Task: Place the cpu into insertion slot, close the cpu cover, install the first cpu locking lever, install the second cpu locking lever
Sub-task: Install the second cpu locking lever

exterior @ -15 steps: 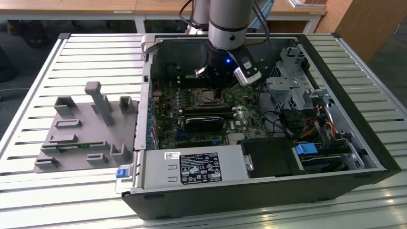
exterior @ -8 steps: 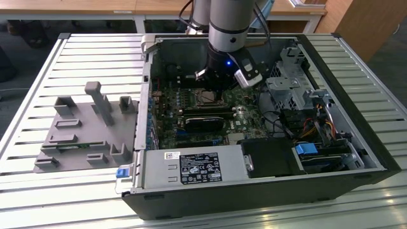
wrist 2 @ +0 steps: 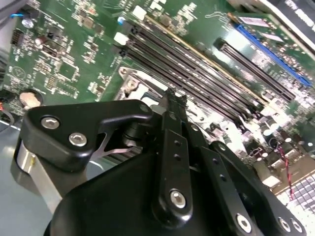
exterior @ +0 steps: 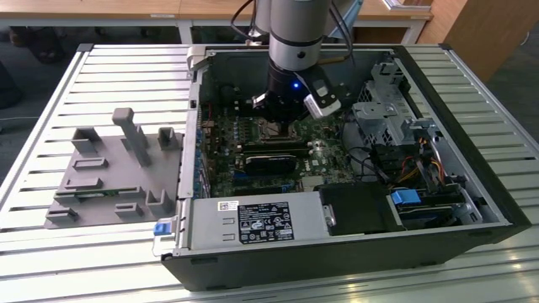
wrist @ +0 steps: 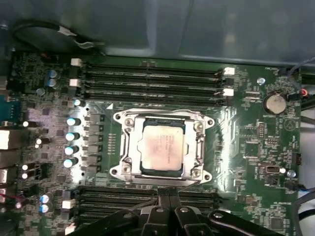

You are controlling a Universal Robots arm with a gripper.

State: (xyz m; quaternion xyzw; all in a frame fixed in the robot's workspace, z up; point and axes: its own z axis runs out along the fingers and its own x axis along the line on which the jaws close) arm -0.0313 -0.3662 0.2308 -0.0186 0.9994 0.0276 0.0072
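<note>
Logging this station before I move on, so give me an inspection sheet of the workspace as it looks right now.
Surface: slatted metal table carrying an open computer case.
Job's things: cpu sits in the insertion slot; cpu cover closed, framing it.
Clutter: grey fixture tray at the exterior view's left.
Grippers: tool shut, beside the socket, holding nothing.
Cables: bundle near the drive bays.
Surroundings: wooden desks behind.

You have one chip in one socket, one gripper, one coin battery, and eight long memory slots in two groups of four.
</note>
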